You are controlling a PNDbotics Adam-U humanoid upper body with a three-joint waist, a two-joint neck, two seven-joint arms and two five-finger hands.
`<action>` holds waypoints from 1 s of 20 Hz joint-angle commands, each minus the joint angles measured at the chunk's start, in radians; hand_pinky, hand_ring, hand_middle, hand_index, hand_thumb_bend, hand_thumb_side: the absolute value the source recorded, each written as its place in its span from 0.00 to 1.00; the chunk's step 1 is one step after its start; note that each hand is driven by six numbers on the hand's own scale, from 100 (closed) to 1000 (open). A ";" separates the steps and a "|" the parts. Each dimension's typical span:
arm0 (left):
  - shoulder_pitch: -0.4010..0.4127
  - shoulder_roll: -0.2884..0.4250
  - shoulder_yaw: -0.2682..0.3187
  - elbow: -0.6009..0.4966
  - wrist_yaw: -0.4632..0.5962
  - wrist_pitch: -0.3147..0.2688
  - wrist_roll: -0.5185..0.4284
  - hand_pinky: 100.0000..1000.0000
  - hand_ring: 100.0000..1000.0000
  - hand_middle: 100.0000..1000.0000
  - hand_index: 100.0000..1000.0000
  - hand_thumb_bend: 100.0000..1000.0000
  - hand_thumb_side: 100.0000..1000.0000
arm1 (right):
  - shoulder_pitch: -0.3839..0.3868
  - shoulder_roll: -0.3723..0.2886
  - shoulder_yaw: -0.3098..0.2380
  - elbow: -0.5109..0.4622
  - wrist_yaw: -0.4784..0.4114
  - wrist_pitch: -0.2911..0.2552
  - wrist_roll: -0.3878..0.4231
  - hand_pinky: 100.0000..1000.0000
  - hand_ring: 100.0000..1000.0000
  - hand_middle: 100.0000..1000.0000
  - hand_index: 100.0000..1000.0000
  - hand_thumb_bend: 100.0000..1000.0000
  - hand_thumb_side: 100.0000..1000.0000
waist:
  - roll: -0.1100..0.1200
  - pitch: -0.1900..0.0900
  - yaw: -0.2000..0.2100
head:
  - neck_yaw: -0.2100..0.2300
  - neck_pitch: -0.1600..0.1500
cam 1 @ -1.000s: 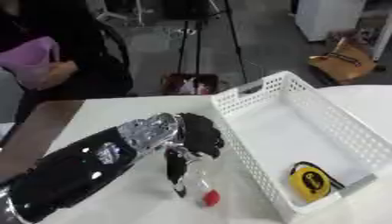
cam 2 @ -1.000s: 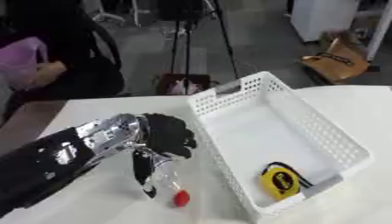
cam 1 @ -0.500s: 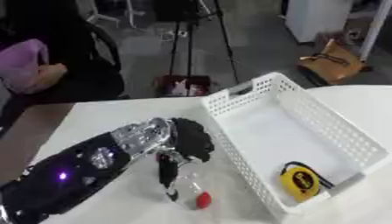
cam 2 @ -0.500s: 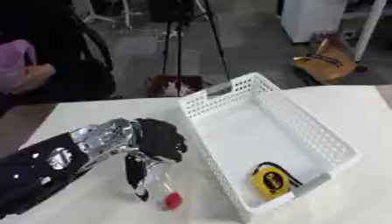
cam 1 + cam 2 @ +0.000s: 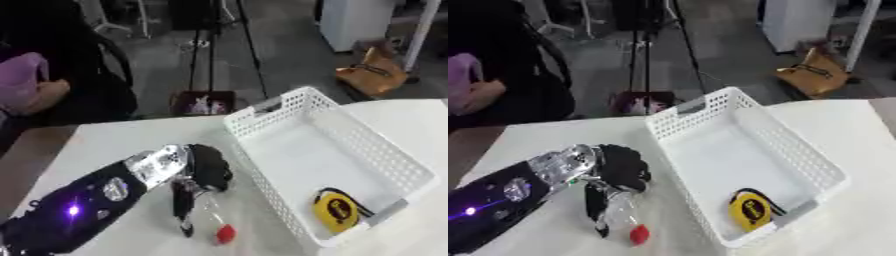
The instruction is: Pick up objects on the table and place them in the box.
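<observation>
A small clear bottle [image 5: 619, 216] with a red cap [image 5: 638, 234] lies on the white table [image 5: 131, 142], just left of the basket, cap towards me. My left hand [image 5: 208, 172] comes in from the lower left on a black and silver arm. Its fingers [image 5: 183, 210] reach down alongside the bottle and close round it. The white lattice basket [image 5: 389, 160] stands to the right and holds a yellow tape measure [image 5: 337, 213] in its near corner. My right hand shows in neither view.
A person in dark clothes sits at the far left edge beyond the table. A tripod, a small dark box and a brown bag stand on the floor behind. Bare table top lies right of the basket [image 5: 859, 215].
The whole picture has shifted a little, so the camera moved. My left hand stays on the bottle in much the same place beside the basket.
</observation>
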 commanded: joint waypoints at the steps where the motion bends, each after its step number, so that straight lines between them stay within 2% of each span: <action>1: -0.004 0.010 0.011 0.024 -0.026 -0.238 -0.208 0.87 0.92 0.82 0.80 0.73 0.67 | -0.004 -0.029 -0.006 -0.019 0.009 -0.018 -0.025 0.69 0.47 0.48 0.61 0.00 0.49 | -0.007 -0.015 -0.001 | 0.000 -0.013; 2: -0.005 0.009 0.011 0.026 -0.027 -0.239 -0.199 0.87 0.92 0.82 0.80 0.73 0.67 | -0.003 -0.029 -0.006 -0.019 0.010 -0.018 -0.026 0.69 0.47 0.48 0.61 0.00 0.49 | -0.007 -0.015 0.000 | 0.000 -0.013; 3: -0.006 0.006 0.011 0.026 -0.025 -0.241 -0.188 0.84 0.87 0.71 0.69 0.71 0.66 | -0.003 -0.029 -0.006 -0.019 0.011 -0.017 -0.026 0.69 0.47 0.48 0.61 0.00 0.49 | -0.007 -0.015 0.000 | 0.000 -0.012; 14: -0.009 -0.007 0.009 0.046 -0.004 -0.247 -0.083 0.77 0.81 0.63 0.61 0.65 0.63 | -0.002 -0.030 -0.008 -0.019 0.018 -0.017 -0.040 0.69 0.47 0.48 0.61 0.00 0.48 | -0.007 -0.013 -0.001 | 0.000 -0.013; 15: -0.008 -0.008 0.009 0.048 -0.003 -0.248 -0.075 0.75 0.79 0.60 0.59 0.62 0.61 | -0.002 -0.030 -0.008 -0.019 0.018 -0.017 -0.041 0.69 0.47 0.48 0.61 0.00 0.48 | -0.007 -0.012 -0.001 | -0.001 -0.013; 20: -0.008 -0.011 0.009 0.054 0.003 -0.247 -0.036 0.73 0.78 0.58 0.57 0.56 0.59 | -0.002 -0.030 -0.008 -0.019 0.021 -0.016 -0.045 0.69 0.47 0.48 0.60 0.00 0.48 | -0.008 -0.012 -0.001 | -0.002 -0.014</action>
